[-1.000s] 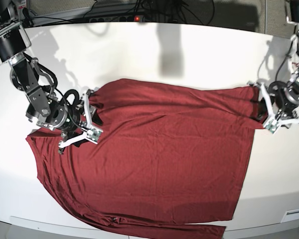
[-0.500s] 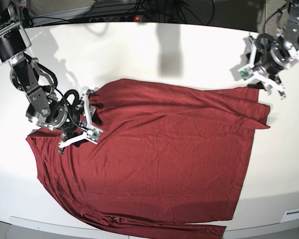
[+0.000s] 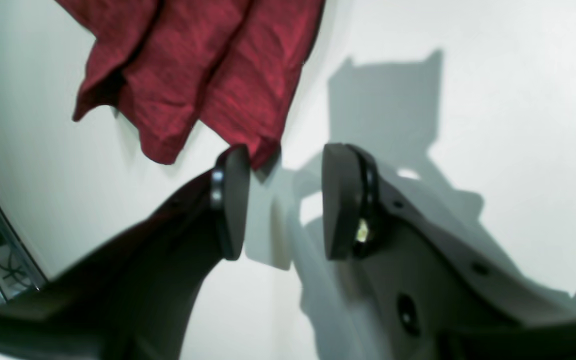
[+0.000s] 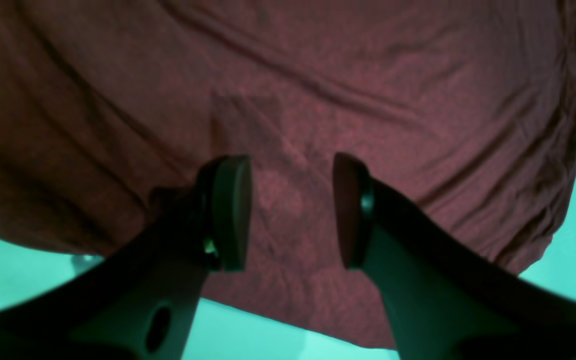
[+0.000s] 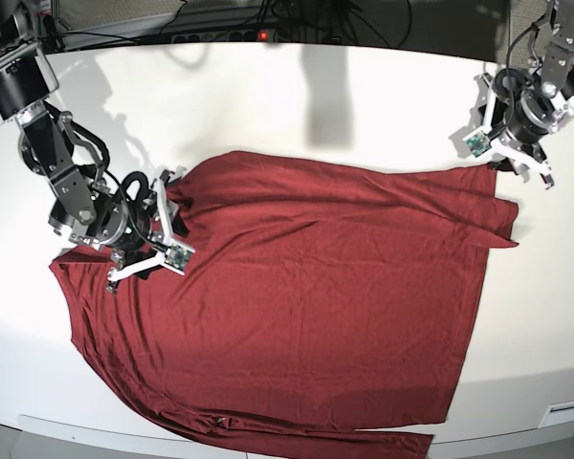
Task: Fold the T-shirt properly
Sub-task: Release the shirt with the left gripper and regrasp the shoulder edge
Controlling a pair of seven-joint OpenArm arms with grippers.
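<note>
Currently the T-shirt (image 5: 306, 296) lies spread on the table (image 5: 268, 105), mostly flat, with its near edge hanging over the table front and a bunched fold at the collar side. Our right gripper (image 5: 163, 239) sits low over that bunched end, jaws apart with only cloth under them, nothing pinched. Our left gripper (image 5: 505, 143) is off the cloth, just beside the far hem corner, jaws apart and empty; in the left wrist view the corner's tip (image 3: 263, 150) lies just beyond the jaws, near one pad. We judge the step as picking grasp points for the first fold. To do it well, we should take matching points at both ends so the fold line runs straight, catch only the layer we mean to lift, and clamp fully before lifting. Thin knit will sag and drag, so we lift both ends together.
</note>
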